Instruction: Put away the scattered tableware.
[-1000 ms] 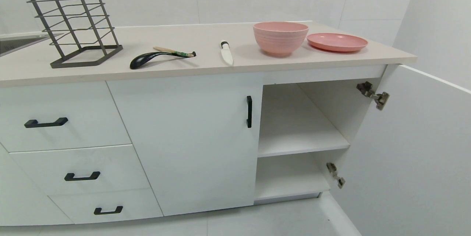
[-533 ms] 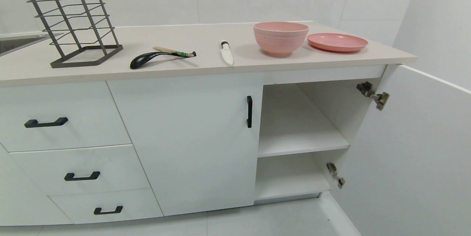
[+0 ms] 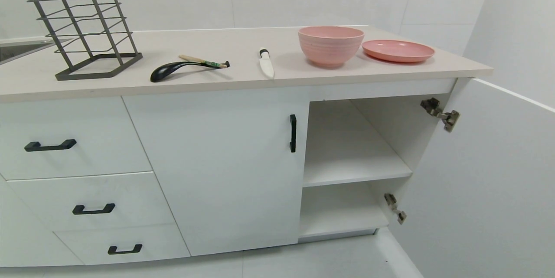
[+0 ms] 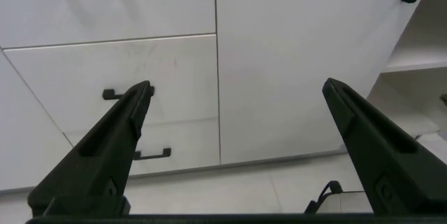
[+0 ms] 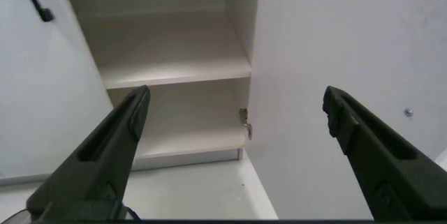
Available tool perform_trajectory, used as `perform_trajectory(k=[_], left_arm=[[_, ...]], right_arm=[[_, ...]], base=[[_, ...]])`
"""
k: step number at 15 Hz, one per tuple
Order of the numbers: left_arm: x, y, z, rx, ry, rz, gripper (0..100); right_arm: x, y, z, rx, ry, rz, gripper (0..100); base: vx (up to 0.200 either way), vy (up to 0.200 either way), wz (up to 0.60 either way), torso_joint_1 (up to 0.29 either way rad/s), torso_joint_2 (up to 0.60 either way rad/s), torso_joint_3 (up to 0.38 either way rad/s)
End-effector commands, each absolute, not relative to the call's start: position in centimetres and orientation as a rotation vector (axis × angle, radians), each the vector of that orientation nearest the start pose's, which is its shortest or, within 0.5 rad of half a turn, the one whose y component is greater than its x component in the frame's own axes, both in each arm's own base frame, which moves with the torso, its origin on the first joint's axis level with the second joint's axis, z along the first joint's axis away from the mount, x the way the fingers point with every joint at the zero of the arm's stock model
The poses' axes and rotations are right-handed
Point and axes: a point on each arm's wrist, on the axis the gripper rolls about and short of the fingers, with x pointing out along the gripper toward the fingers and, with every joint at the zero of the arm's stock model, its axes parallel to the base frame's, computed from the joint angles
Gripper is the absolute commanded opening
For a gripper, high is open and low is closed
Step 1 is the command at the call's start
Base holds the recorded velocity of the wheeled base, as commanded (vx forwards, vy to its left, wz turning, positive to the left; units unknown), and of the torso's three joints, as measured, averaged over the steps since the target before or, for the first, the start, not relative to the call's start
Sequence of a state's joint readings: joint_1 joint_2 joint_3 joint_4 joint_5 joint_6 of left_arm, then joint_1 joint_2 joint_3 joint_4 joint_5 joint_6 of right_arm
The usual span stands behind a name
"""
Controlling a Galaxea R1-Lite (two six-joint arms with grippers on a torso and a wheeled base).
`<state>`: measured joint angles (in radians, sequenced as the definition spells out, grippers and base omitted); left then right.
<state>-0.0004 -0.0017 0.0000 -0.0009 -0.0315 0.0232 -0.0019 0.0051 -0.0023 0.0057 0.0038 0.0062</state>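
Observation:
On the beige countertop [image 3: 243, 76] stand a pink bowl [image 3: 330, 45] and, to its right, a pink plate [image 3: 398, 50]. A white knife [image 3: 266, 62] with a black end lies left of the bowl. Further left lie a black spoon [image 3: 173, 70] and chopsticks [image 3: 203, 60] resting across its handle. My left gripper [image 4: 237, 91] is open, held low in front of the drawer fronts [image 4: 126, 77]. My right gripper [image 5: 234, 95] is open, held low before the open cabinet shelves [image 5: 174, 70]. Nothing is between either pair of fingers.
A black wire rack [image 3: 80, 22] stands at the counter's left. A sink [image 3: 17, 50] shows at the far left. The right cabinet door [image 3: 490, 174] is swung open, showing two bare shelves [image 3: 351, 165]. The middle door [image 3: 225, 169] and three drawers [image 3: 73, 143] are shut.
The whole head view has shifted slightly, so the camera moved. The tableware on the counter lies where it was.

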Motion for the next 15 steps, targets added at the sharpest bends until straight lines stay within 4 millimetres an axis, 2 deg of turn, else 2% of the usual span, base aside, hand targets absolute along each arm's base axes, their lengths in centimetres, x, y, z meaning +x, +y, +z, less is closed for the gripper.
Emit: perform_trajectory(k=[1, 3, 5, 7, 13, 15], left_arm=[[-2.28, -0.07, 7.56, 0.023, -0.002, -0.032, 100], [-2.28, -0.07, 7.56, 0.023, -0.002, -0.029, 100], [-2.28, -0.06, 7.58, 0.015, -0.003, -0.026, 100], [-2.28, -0.05, 7.58, 0.012, -0.003, -0.021, 100], [-2.28, -0.04, 7.61, -0.037, -0.006, -0.017, 100], [-2.28, -0.03, 7.60, -0.031, -0.004, -0.012, 100]], right_arm=[[-2.25, 0.01, 7.59, 0.008, 0.011, 0.003, 100], [-2.25, 0.01, 7.59, 0.008, 0.011, 0.003, 100], [-2.25, 0.01, 7.59, 0.008, 0.011, 0.001, 100], [-2.25, 0.01, 7.59, 0.008, 0.011, 0.001, 100], [-2.25, 0.00, 7.59, 0.008, 0.011, -0.002, 100], [-2.25, 0.00, 7.59, 0.008, 0.011, -0.002, 100]], base=[[0.000, -0.200, 0.00, 0.012, 0.01, -0.002], [0.000, -0.200, 0.00, 0.002, 0.00, 0.005], [0.000, 0.000, 0.00, 0.000, 0.00, 0.000], [0.000, 0.000, -0.60, 0.002, 0.00, 0.002], [0.000, 0.000, 0.00, 0.000, 0.00, 0.000], [0.200, 0.000, 0.00, 0.002, 0.00, 0.000]])
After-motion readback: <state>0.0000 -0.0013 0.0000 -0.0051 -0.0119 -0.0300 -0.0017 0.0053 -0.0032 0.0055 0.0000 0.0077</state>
